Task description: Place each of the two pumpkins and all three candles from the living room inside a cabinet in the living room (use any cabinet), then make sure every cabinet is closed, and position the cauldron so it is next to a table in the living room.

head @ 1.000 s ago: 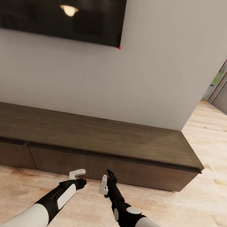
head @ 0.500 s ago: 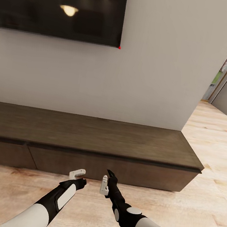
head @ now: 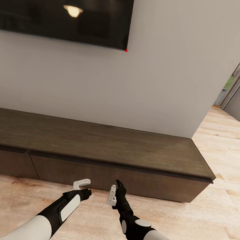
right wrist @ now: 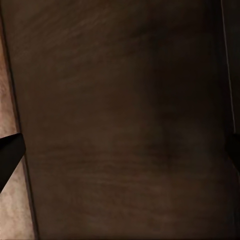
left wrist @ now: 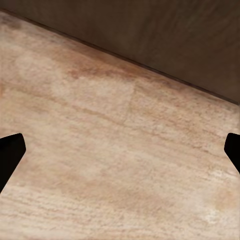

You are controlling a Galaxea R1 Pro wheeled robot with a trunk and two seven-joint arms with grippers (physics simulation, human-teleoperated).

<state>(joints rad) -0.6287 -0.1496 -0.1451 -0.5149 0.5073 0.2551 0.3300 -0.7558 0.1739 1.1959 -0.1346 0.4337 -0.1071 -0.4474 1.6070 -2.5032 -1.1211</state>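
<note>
Dark-brown cabinet [head: 90,158] runs nine-to-three, shut, at twelve o'clock of both hands; right gripper [head: 115,192] is nearer than left gripper [head: 81,186]; both open, empty.

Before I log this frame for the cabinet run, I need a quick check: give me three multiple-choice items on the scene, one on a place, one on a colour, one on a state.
1. Where is the TV?
A. On the wall above the cabinet
B. On the floor
C. Inside a drawer

2. What colour is the cabinet?
A. White
B. Dark brown
C. Red

3. How do the drawer fronts stand?
A. One pulled fully out
B. Removed
C. Shut

Key: 1 A, the black screen hangs on the grey wall over the unit. 2 B, its top and fronts are dark wood. 3 C, the fronts sit flush and no pale interior shows.
</note>
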